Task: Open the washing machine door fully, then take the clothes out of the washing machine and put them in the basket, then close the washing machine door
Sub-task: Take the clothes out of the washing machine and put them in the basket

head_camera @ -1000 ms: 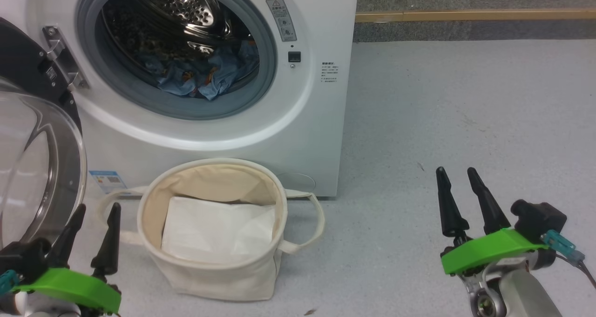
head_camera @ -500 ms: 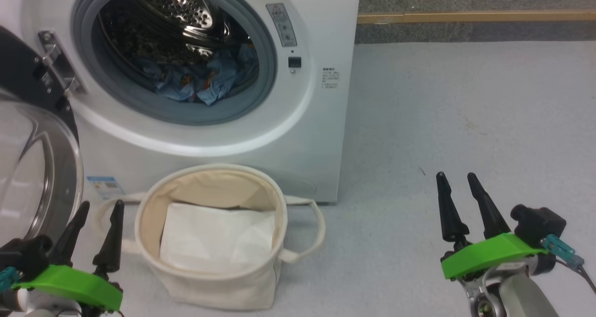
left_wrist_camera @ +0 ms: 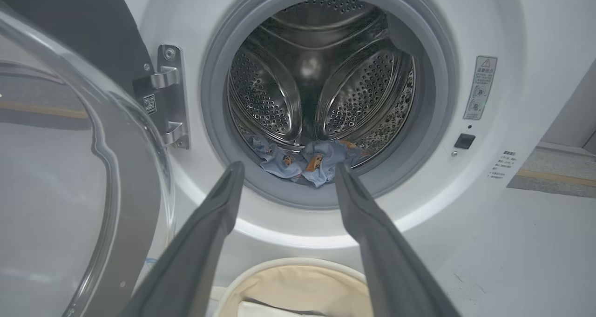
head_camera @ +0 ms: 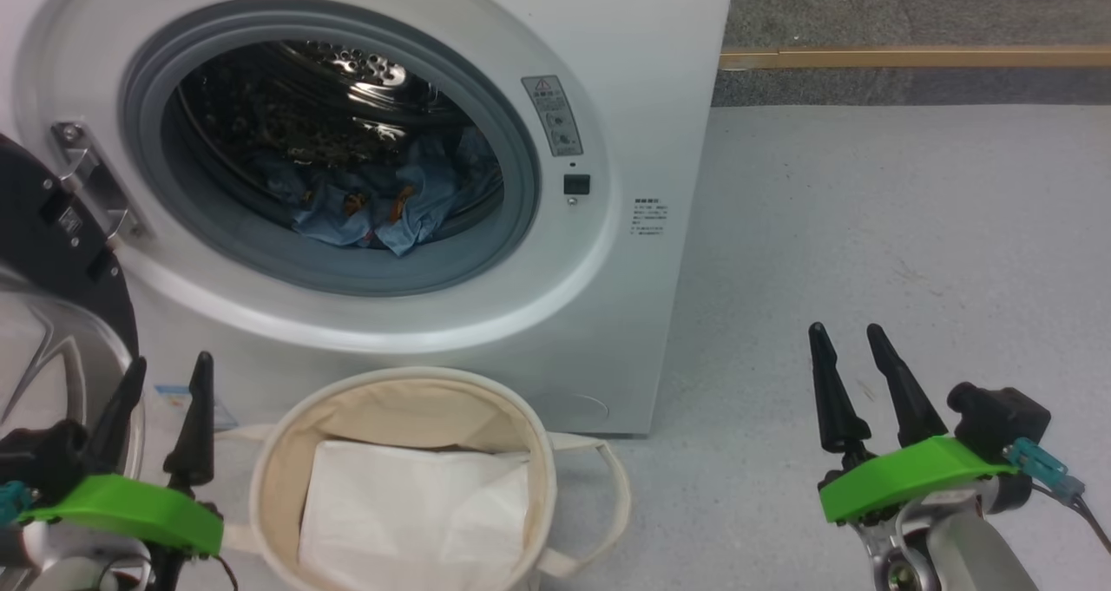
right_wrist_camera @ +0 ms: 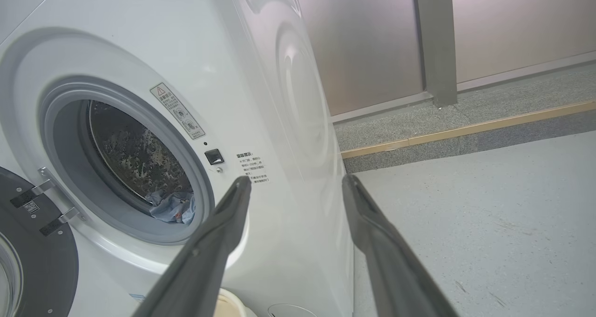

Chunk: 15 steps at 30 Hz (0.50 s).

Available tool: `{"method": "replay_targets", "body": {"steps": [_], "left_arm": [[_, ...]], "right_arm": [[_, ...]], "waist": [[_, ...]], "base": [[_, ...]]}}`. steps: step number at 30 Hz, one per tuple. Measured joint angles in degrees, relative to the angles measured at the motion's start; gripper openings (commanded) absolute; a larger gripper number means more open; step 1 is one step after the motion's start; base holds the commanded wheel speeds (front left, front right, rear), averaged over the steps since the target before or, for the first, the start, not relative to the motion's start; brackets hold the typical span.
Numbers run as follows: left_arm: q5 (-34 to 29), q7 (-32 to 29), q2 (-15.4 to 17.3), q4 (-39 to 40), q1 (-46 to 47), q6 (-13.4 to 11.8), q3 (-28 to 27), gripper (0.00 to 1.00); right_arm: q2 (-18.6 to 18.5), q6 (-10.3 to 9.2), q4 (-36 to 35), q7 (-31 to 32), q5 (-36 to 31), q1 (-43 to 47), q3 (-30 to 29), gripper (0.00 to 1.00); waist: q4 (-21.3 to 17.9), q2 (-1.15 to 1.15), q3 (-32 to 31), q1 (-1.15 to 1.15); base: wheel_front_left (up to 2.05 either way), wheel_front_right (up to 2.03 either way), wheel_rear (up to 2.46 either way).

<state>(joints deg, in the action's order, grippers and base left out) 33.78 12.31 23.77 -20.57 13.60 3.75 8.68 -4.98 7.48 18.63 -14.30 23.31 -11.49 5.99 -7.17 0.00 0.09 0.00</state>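
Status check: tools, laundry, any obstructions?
Left tool and right tool both open, empty. Black-rimmed round glass door stands open; light blue bear-print garment in steel drum. Nothing in the way; cream canvas basket below holds white folded sheet.

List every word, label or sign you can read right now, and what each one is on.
No wording is sharp enough to quote.
Grey sticker right of the washing machine opening: warning triangle, then pictograms; words unreadable.
Printed text block beneath the black button: too blurred.
QR label on the washing machine door: code only.
Blue sticker at the machine's lower front corner: blurred.
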Motion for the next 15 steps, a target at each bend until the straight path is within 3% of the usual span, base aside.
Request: {"method": "replay_targets", "body": {"steps": [15], "left_arm": [[0.27, 0.41, -2.56, -2.34, 0.81, -0.78, 1.59, 1.00]], "right_arm": [[-0.03, 0.00, -0.02, 0.00, 0.00, -0.05, 0.20, 1.00]], "waist": [[-0.09, 0.00, 0.64, 0.00]], "base": [[0.18, -0.18, 0.00]]}}
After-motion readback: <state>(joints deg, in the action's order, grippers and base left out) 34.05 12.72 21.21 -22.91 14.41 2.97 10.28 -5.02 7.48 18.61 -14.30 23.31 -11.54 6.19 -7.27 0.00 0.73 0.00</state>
